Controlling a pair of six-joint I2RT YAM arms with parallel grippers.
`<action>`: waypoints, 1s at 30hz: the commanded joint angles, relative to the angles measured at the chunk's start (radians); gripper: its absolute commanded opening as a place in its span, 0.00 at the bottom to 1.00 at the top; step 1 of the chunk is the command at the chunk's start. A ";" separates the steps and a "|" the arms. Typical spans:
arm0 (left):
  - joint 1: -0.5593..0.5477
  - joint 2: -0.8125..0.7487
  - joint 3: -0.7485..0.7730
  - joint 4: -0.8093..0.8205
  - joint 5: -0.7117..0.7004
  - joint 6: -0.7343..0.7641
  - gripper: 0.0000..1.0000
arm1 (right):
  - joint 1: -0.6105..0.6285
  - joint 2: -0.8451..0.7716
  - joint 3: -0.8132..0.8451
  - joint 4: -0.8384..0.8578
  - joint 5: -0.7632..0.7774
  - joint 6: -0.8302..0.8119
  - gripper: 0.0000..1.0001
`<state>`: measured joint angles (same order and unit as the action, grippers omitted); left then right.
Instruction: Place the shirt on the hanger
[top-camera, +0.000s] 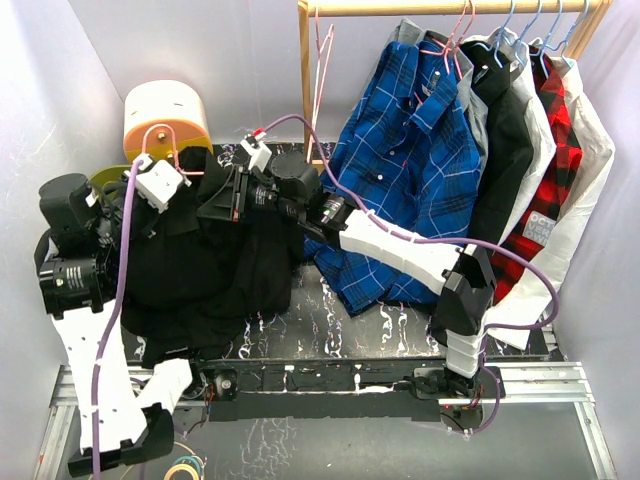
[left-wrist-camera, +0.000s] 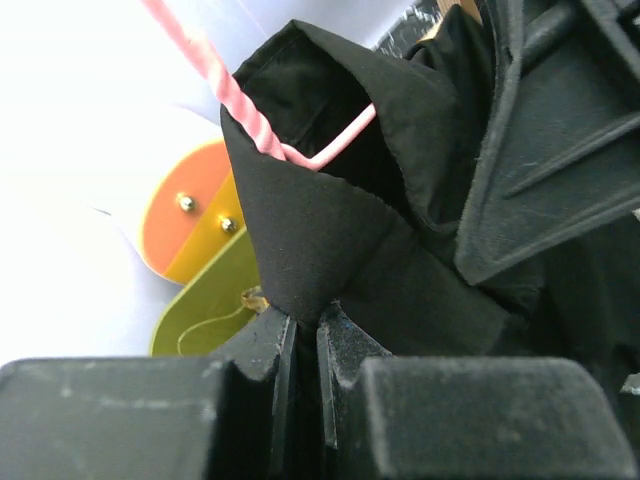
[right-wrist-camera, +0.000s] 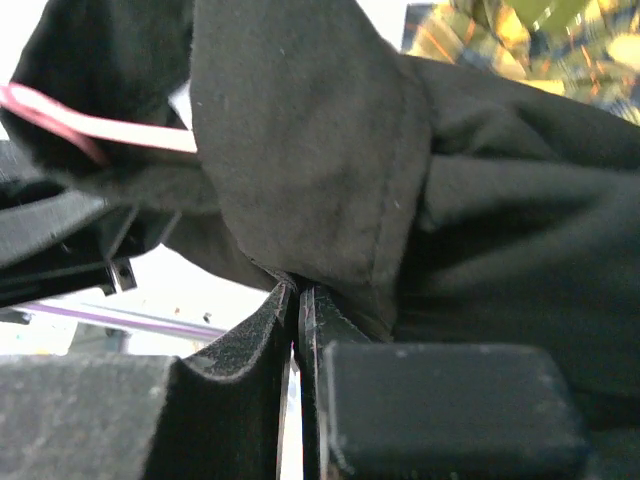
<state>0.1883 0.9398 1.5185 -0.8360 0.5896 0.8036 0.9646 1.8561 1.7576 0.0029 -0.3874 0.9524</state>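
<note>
Black soft fabric shirt (top-camera: 225, 265): I clamp it in left tool (left-wrist-camera: 305, 330) and right tool (right-wrist-camera: 296, 300), spreading an opening for the thin pink wire hanger (left-wrist-camera: 255, 130) at 11 o'clock.

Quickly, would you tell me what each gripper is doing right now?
Left gripper: shut on the shirt.
Right gripper: shut on the shirt.

I work in a lab test booth: plain white walls (top-camera: 70, 70) box in my jaws, aluminium rails (top-camera: 540, 378) carry my bases behind them, and a wooden clothes rail (top-camera: 450, 8) stands beyond them over the marbled counter (top-camera: 330, 320).
</note>
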 joint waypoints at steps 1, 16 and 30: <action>0.004 -0.079 0.022 0.177 0.046 -0.151 0.00 | -0.003 -0.092 0.023 0.201 0.078 0.076 0.08; 0.003 -0.025 0.355 0.394 -0.002 -0.360 0.00 | -0.004 -0.119 0.399 0.060 0.142 0.040 0.08; 0.004 -0.279 -0.168 0.593 -0.039 -0.654 0.00 | 0.092 -0.220 -0.294 0.508 0.146 0.246 0.08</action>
<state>0.1879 0.7120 1.4128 -0.4118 0.5789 0.2966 1.0176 1.6432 1.4151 0.3168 -0.2466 1.1549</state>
